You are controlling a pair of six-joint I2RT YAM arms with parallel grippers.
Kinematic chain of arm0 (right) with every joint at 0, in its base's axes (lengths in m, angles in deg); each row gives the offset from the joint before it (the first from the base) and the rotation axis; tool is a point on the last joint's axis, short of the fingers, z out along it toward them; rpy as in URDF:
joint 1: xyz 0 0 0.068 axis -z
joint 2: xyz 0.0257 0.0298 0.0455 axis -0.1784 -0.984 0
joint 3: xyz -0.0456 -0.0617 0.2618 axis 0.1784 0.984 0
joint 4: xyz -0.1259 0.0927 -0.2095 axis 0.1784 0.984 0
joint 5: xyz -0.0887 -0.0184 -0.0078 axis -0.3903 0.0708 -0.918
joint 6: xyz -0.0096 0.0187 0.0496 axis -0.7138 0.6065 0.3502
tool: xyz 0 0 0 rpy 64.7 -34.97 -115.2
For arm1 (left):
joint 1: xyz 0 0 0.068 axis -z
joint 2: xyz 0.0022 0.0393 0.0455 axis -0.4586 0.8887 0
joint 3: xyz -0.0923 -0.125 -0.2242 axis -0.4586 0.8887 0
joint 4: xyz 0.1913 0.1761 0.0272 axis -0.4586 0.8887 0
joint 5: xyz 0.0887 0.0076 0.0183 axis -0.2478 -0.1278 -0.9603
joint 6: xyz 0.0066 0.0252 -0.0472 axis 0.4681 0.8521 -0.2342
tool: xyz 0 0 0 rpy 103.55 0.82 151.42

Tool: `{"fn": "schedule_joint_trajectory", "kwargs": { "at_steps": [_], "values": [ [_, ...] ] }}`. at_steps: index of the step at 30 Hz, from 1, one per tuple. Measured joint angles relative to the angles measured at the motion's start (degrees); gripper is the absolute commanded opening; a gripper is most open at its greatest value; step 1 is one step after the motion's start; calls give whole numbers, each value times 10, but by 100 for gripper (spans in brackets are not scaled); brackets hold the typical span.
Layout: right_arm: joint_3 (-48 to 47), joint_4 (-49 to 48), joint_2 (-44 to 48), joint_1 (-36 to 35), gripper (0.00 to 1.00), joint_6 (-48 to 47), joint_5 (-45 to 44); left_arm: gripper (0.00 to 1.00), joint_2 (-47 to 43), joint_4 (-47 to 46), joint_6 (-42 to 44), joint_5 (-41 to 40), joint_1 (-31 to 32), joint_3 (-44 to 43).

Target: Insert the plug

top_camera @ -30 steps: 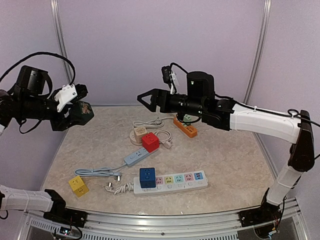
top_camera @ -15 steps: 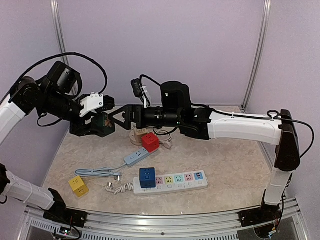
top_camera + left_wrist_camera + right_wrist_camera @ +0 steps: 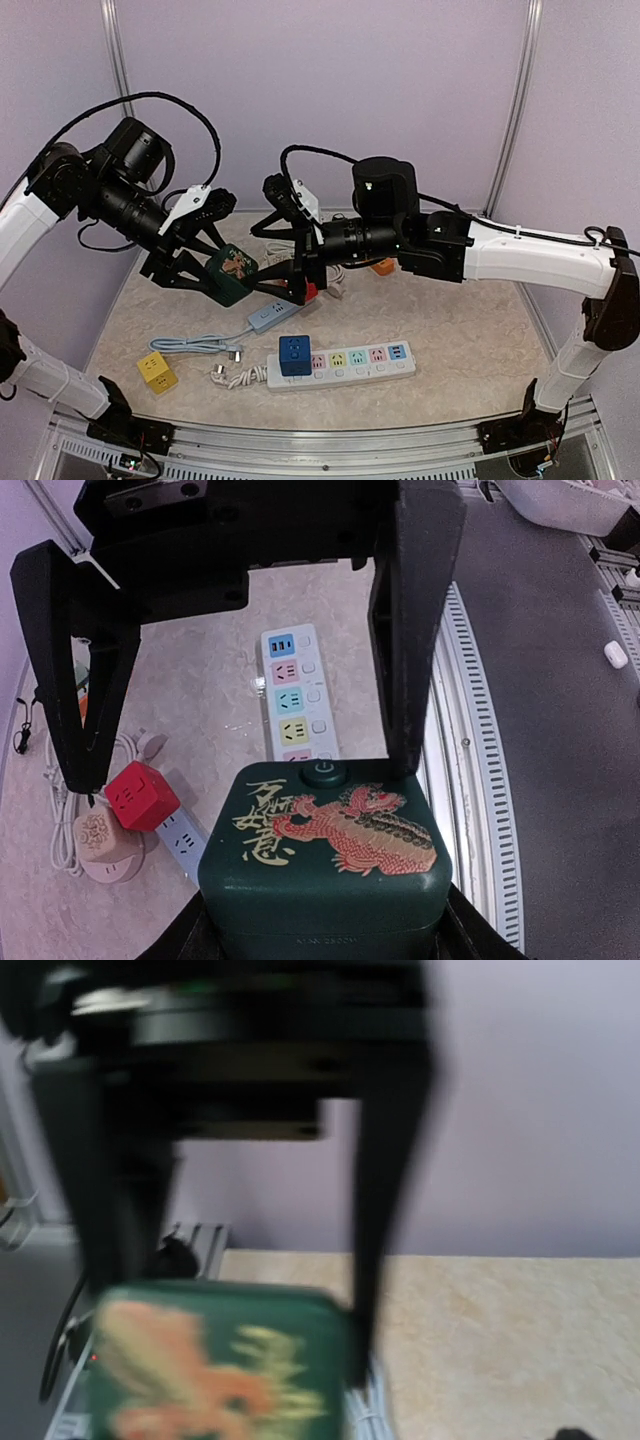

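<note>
My left gripper (image 3: 212, 268) is shut on a dark green cube socket (image 3: 236, 270) with a red dragon, holding it above the table's left middle. In the left wrist view the cube (image 3: 325, 855) fills the bottom between my jaws. My right gripper (image 3: 262, 268) is open, with its fingers (image 3: 410, 630) spread beside the cube; one fingertip is at the cube's right edge. The right wrist view is blurred and shows the cube (image 3: 215, 1370) low at its fingertips (image 3: 375, 1210). Two loose plugs (image 3: 222, 374) lie on the table at the front left.
A white power strip (image 3: 350, 362) with coloured sockets holds a blue cube (image 3: 293, 355). A yellow cube (image 3: 157, 372), a grey-blue strip (image 3: 272, 315), a red cube (image 3: 140, 795), a beige round socket (image 3: 100, 840) and an orange strip (image 3: 381, 267) lie around.
My left arm has swung right with the green cube. My right arm has swung left to it, its open fingers now at the cube.
</note>
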Motion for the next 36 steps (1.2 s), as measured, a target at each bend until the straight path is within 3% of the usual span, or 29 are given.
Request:
{"fn": "schedule_joint_trajectory", "kwargs": {
  "at_steps": [8,12,14,21,23,26,27,29,31,36],
  "values": [
    [-18,28,-34,-26,99,-30,7,0,7,12,0,9,1,0],
    [-49,36,-58,-26,91,-15,-1,0,9,11,-3,10,2,-2],
    [-58,41,-67,-26,79,-6,0,0,11,10,-3,4,2,-3],
    [-83,65,-85,-30,24,10,17,0,12,7,-21,-12,-2,-5],
    [-85,69,-85,-30,0,11,21,0,12,6,-26,-11,-2,-5],
    [-86,69,-85,-30,0,19,24,0,12,7,-31,-9,-2,-5],
    [-86,69,-85,-30,0,22,26,8,12,7,-34,-8,-2,-5],
    [-86,68,-85,-29,0,30,32,68,12,8,-42,-6,-2,-5],
    [-86,68,-85,-28,0,42,42,97,13,9,-51,-3,-2,-7],
    [-99,104,-82,-18,0,116,59,99,14,2,-49,0,-28,-33]
  ]
}}
